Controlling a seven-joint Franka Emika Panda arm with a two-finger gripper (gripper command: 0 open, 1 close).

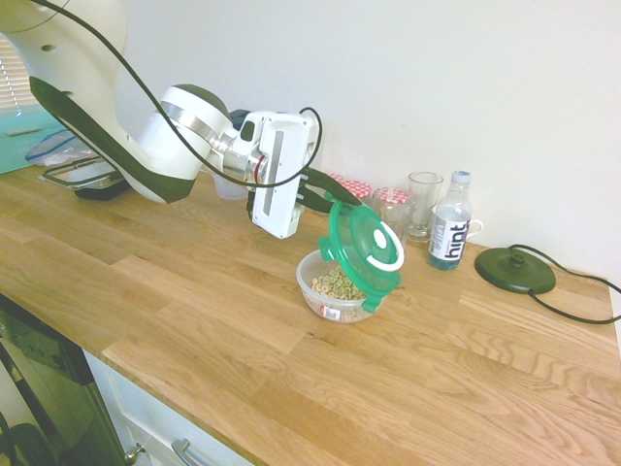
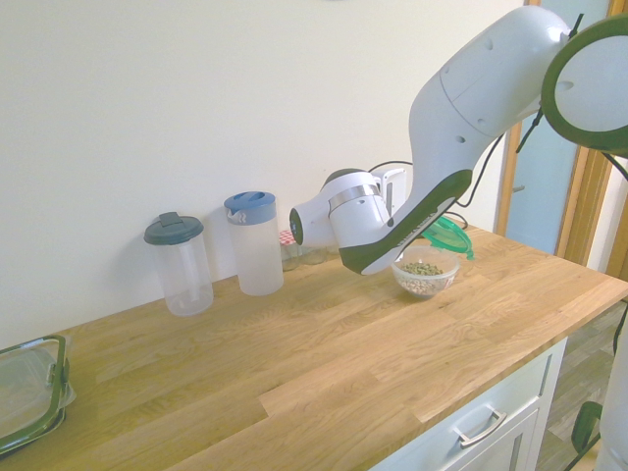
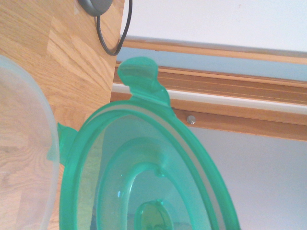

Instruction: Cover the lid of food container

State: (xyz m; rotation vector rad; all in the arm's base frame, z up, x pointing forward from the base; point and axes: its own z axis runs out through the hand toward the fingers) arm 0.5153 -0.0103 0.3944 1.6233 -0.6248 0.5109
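Lid (image 1: 364,248): up at the gripper (image 1: 335,197), fingers clenched on its upper edge. Gripper comes in from the left of the bowl. Lid hangs steeply tilted, lower edge down by the rim of the food container (image 1: 307,280); can't tell if they touch. Container sits upright on the wooden counter (image 1: 213,325), cereal (image 1: 338,284) inside, mouth partly uncovered. Jars, a glass (image 1: 423,206) and a bottle (image 1: 451,223) stand near, on the wall side.

Step in hand, my read: bringing lid over bowl, not seated. Next: rotate lid toward level, centre it over the rim, lower, then let go. Pressing down while tilted could tip the bowl or leave the lid skewed. Snap tabs (image 3: 140,76) need to clear the rim.
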